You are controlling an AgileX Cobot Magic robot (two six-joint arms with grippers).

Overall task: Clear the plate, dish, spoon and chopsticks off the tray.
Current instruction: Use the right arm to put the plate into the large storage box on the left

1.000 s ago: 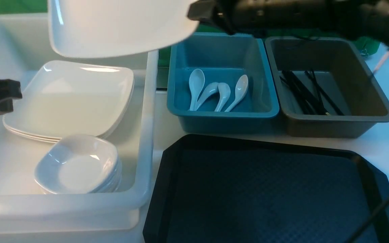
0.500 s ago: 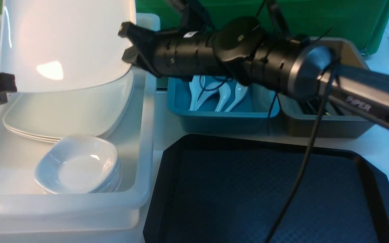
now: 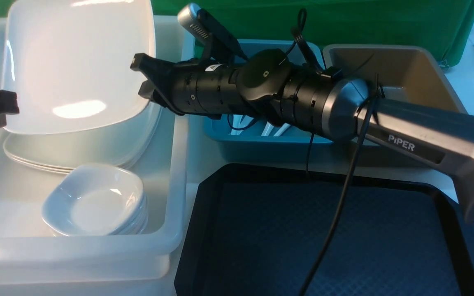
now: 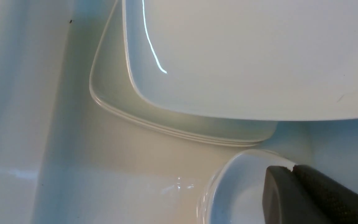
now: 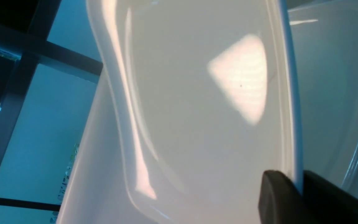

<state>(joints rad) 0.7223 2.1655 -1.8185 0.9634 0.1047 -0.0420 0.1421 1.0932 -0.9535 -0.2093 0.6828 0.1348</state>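
Observation:
The large white square plate (image 3: 76, 61) hangs steeply tilted over the stack of like plates (image 3: 76, 150) in the white tub (image 3: 175, 172). Its lower edge is clear above the stack. My right gripper (image 3: 140, 78) reaches across from the right and is shut on the plate's right rim (image 5: 291, 124), which sits between the two fingers (image 5: 298, 179). My left gripper (image 4: 292, 168) is shut and empty above a small dish (image 4: 238, 189). The black tray (image 3: 323, 230) is bare. White spoons (image 3: 270, 129) peek out under the right arm. The chopsticks are hidden.
A stack of small white dishes (image 3: 97, 201) sits at the front of the white tub. The blue tub (image 3: 261, 144) and brown tub (image 3: 405, 70) stand behind the tray, largely covered by my right arm (image 3: 303, 98). Its cable (image 3: 335, 218) hangs over the tray.
My right arm has come down and to the left with the plate. The plate has come down from high above the tub and now hangs tilted over the stack. The left gripper stayed put.

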